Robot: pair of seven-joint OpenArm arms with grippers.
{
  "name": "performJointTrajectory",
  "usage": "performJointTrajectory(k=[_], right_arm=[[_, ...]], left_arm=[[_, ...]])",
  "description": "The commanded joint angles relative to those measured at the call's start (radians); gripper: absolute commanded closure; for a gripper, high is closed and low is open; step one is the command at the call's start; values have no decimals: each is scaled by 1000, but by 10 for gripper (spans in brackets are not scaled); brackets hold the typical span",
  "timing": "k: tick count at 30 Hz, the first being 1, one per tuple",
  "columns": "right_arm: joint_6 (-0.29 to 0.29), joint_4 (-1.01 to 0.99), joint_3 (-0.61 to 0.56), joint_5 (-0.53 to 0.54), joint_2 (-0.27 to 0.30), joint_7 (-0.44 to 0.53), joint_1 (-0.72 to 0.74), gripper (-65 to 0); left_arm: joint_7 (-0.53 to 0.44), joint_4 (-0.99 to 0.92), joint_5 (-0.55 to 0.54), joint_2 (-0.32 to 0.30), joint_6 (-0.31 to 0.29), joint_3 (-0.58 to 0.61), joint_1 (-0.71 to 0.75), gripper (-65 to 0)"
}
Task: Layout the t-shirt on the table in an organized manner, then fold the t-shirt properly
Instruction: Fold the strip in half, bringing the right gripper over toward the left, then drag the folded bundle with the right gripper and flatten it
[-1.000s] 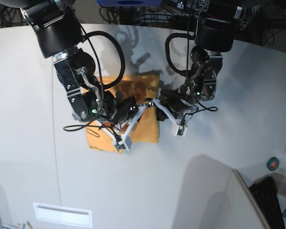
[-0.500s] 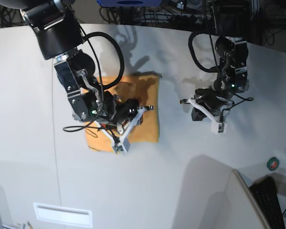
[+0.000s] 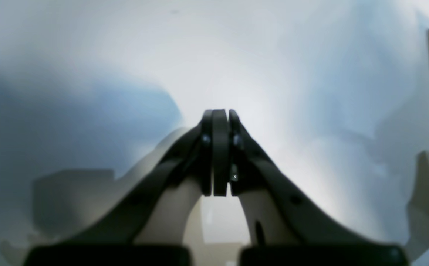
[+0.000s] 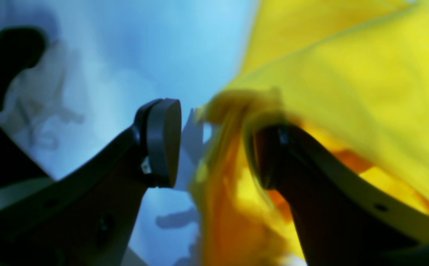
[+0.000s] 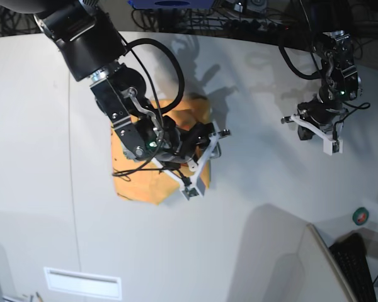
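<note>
The orange-yellow t-shirt [image 5: 138, 179] is seen folded into a compact bundle toward the middle of the white bench [image 5: 252, 239], nearer its far edge. The right pincer [image 5: 201, 160] is spread apart over the bundle's right edge, cloth lying between its fingers. The left pincer [image 5: 315, 129] is closed on nothing, well apart above bare bench

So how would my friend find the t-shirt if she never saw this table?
Look at the big white-grey table and find the black robot arm on the picture's left. Under that arm's right gripper, whose jaws stand apart, lies the t-shirt, folded into a small bundle. It is the only bright orange-yellow thing and the only soft cloth there.
</note>
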Motion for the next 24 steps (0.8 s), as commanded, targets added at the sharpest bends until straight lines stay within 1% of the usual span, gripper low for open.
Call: performJointTrajectory(k=[1, 3, 6, 7, 8, 9, 11, 12, 13, 15, 16, 17, 18, 20, 22, 24], right_arm=[[8, 17, -20, 8, -13, 18, 34, -300], [8, 17, -63, 8, -26, 14, 52, -300], [8, 43, -126, 8, -26, 0, 68, -297], [8, 72, -140, 6, -23, -20, 68, -293], [8, 115, -148, 6, -12, -38, 63, -272], [8, 158, -143, 6, 7, -51, 58, -239], [0, 267, -123, 5, 60, -63, 37, -129], [-23, 317, -95, 5, 93, -57, 22, -56], [-64, 356, -49, 5, 123, -57, 5, 0], [-136, 380, 21, 5, 152, -57, -28, 0], [-159, 374, 53, 5, 165, -57, -37, 0], [-166, 360, 90, 5, 175, -57, -41, 0], [-166, 333, 113, 5, 185, -57, -41, 0], [-166, 262, 139, 5, 200, -57, -40, 0], [-166, 191, 139, 5, 200, -40, -34, 0], [-166, 135, 133, 5, 200, 8, -31, 0]], left_arm=[[-19, 16, -11, -9, -7, -2, -12, 0], [-19, 16, -11, -9, -7, -2, -13, 0], [-19, 13, -11, -9, -7, -2, -18, 0], [-19, 13, -11, -9, -7, -2, -18, 0], [-19, 13, -11, -9, -7, -4, -20, 0], [-19, 13, -11, -11, -7, -4, -20, 0], [-20, 13, -11, -32, -7, -4, -15, 0], [-22, 13, -13, -38, -7, -5, -13, 0], [-23, 13, -13, -43, -7, -11, -12, 0], [-22, 12, -13, -49, -7, -64, -3, 0], [-22, 12, -13, -49, -7, -97, 3, 0], [-22, 12, -13, -48, -9, -130, 5, 0], [-20, 12, -13, -48, -24, -162, 6, 0], [-20, 3, -13, -49, -78, -212, 8, 0], [-20, -19, -13, -49, -113, -257, 6, 0], [-20, -39, -13, -52, -133, -278, 5, 0]])
